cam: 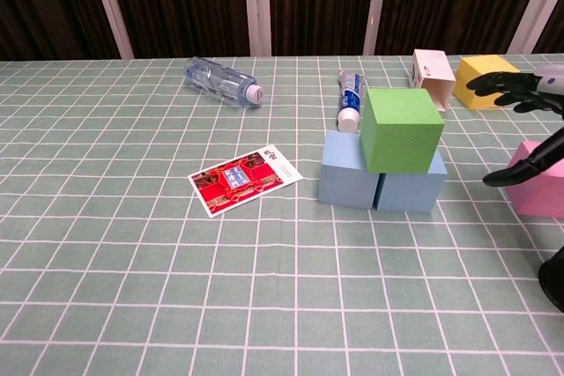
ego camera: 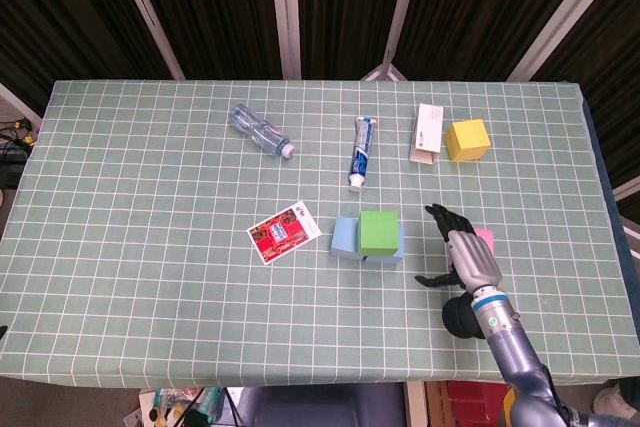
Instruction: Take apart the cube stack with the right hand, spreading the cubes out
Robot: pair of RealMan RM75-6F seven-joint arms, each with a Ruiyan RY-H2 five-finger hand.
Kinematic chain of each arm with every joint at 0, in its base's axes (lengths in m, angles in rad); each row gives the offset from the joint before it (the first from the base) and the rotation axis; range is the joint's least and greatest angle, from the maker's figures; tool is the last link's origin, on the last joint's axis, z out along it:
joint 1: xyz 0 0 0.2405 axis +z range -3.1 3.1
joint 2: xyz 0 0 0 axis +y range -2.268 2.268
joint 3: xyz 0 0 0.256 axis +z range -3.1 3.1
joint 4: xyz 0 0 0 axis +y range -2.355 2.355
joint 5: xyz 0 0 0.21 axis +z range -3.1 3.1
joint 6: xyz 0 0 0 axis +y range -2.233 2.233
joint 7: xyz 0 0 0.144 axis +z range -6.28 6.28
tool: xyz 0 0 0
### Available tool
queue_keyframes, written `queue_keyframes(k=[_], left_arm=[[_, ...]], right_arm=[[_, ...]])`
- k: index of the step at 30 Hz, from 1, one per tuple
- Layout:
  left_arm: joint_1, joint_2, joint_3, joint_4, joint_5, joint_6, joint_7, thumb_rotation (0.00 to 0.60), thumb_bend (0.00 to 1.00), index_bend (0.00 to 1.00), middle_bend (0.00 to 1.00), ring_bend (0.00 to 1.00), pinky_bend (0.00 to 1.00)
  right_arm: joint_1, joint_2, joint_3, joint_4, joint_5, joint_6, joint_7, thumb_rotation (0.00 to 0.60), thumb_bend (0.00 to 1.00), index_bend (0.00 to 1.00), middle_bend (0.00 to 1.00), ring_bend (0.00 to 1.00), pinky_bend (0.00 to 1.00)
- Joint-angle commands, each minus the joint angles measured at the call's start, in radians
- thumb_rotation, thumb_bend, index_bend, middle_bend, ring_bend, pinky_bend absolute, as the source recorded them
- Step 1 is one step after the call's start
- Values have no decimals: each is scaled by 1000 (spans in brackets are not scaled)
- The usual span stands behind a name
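A table [ego camera: 150,277] covered in a green cloth with a white grid carried five cubes: two light blue, one green, one pink, one yellow, all matte with plain flat faces. Near the middle, toward the near edge, the stack [ego camera: 369,238] remained: the green cube [cam: 401,128] sat on top of two blue cubes [cam: 350,170] side by side. The right hand [ego camera: 463,255], grey and black, hovered just right of the stack with fingers spread apart, holding nothing. The pink cube [cam: 539,178] stood partly hidden behind it. The yellow cube [ego camera: 467,140] sat near the far right corner beside one small white box [ego camera: 428,132]. Also present were one clear plastic bottle [ego camera: 260,131], one toothpaste tube [ego camera: 361,152], one red card [ego camera: 285,232] and one black cup [ego camera: 462,316]. The left hand was out of sight.
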Motion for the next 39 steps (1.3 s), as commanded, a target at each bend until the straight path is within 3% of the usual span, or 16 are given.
queue_keyframes(k=[1,15,19,23,26,30,34,39], left_arm=[[0,1,0,0,-1,0,-3,600,183,78,0,0,0],[2,10,-5,6,-8,-1,-33,600,183,78,0,0,0],[2,14,-7,9,-13,-1,-48,600,183,78,0,0,0],[1,15,-8,11,-14,-4,-53,600,183,78,0,0,0],[-2,15,-8,10,-15,-9,-50,600,183,78,0,0,0],[-5,14,-6,7,-12,-14,-40,600,184,78,0,0,0],[-3,14,-7,6,-14,-11,-42,600,183,77,0,0,0],[0,17,-8,9,-16,-8,-54,600,183,78,0,0,0]], right_arm=[[52,-39,15,-4,90,27,-75,600,33,0,55,24,0],[204,-211,44,95,351,113,-255,600,33,0,106,24,0],[222,-253,46,150,371,128,-258,600,34,0,291,79,0],[226,-290,46,202,359,163,-252,600,33,2,522,266,0],[222,-306,56,213,335,179,-225,600,32,22,638,363,0],[217,-321,62,218,302,198,-198,600,33,40,728,422,0],[222,-338,82,224,302,209,-190,600,33,47,743,425,0],[255,-351,150,218,326,238,-209,600,33,48,743,425,0]])
